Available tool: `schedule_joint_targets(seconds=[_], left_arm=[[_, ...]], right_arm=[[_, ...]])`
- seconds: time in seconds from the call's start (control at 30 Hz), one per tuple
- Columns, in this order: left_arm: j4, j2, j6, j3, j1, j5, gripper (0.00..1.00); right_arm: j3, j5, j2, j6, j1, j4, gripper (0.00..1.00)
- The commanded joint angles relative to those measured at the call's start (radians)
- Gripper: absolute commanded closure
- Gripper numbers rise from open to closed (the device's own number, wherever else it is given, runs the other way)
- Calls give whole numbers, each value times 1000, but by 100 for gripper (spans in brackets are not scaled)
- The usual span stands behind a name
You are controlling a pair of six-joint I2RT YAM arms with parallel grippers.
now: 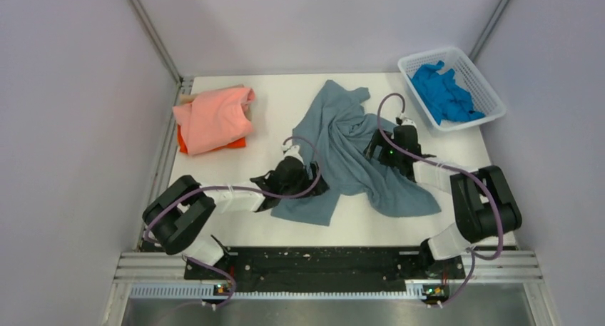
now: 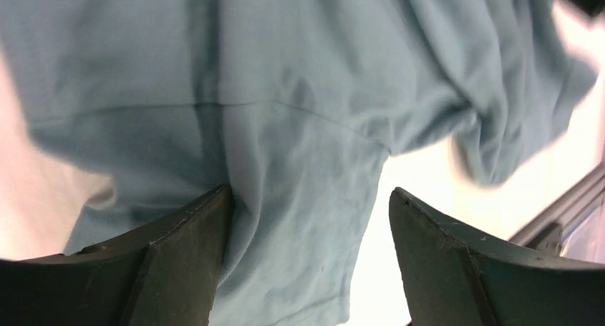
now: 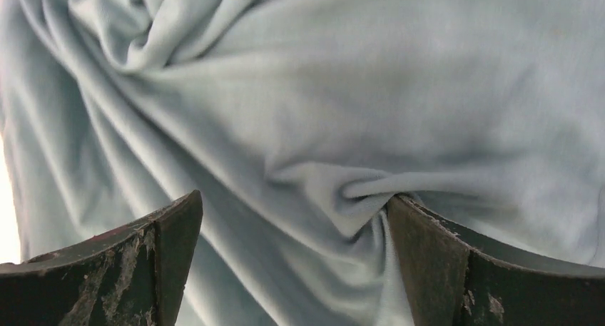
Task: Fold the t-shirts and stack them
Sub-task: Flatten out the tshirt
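The dusty grey-blue t-shirt (image 1: 349, 151) lies crumpled across the middle of the table. My left gripper (image 1: 308, 177) sits at its near left edge, jaws open, with a flap of the cloth (image 2: 300, 197) between the fingers. My right gripper (image 1: 378, 146) rests on the shirt's right side, jaws open, with wrinkled cloth (image 3: 300, 162) between them. A folded salmon-pink t-shirt (image 1: 214, 118) lies on an orange t-shirt (image 1: 183, 142) at the far left. A bright blue t-shirt (image 1: 444, 92) is bunched in the basket.
A white plastic mesh basket (image 1: 492, 98) stands at the far right corner. Grey walls close in the table on three sides. A metal rail runs along the near edge, by the arm bases.
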Motion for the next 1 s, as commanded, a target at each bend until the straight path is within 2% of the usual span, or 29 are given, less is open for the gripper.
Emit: schedule_joint_targets(seconds=[0.0,0.07,0.13,0.27,0.4,0.53,0.67,0.8,0.9,0.97], left_arm=[[-221,-8,20,65,-94,-84,15],[-344,-3,56,143,-91,-242,12],[-449,-13,96,224,-84,-325,11],[-479,-116,154,257,-84,-356,8],[-573,-215,132,230,-84,-385,7],[-688,-305,80,164,-87,-297,1],[-779,-383,36,84,-125,-198,1],[-858,-427,-29,33,-176,-167,1],[-802,-412,-46,-4,-202,-125,3],[-758,-381,-61,-30,-202,-118,9]], right_arm=[[160,94,159,-71,4,25,1],[237,104,189,-93,4,-1,1],[273,104,174,-99,3,-19,1],[237,121,47,-97,5,-31,1],[112,232,-150,-73,4,-86,1],[-38,363,-388,-22,1,-144,1],[-145,383,-588,-9,0,-168,1],[-181,354,-663,-12,0,-196,1],[-187,315,-663,-17,1,-206,1],[-187,295,-659,-17,0,-221,1]])
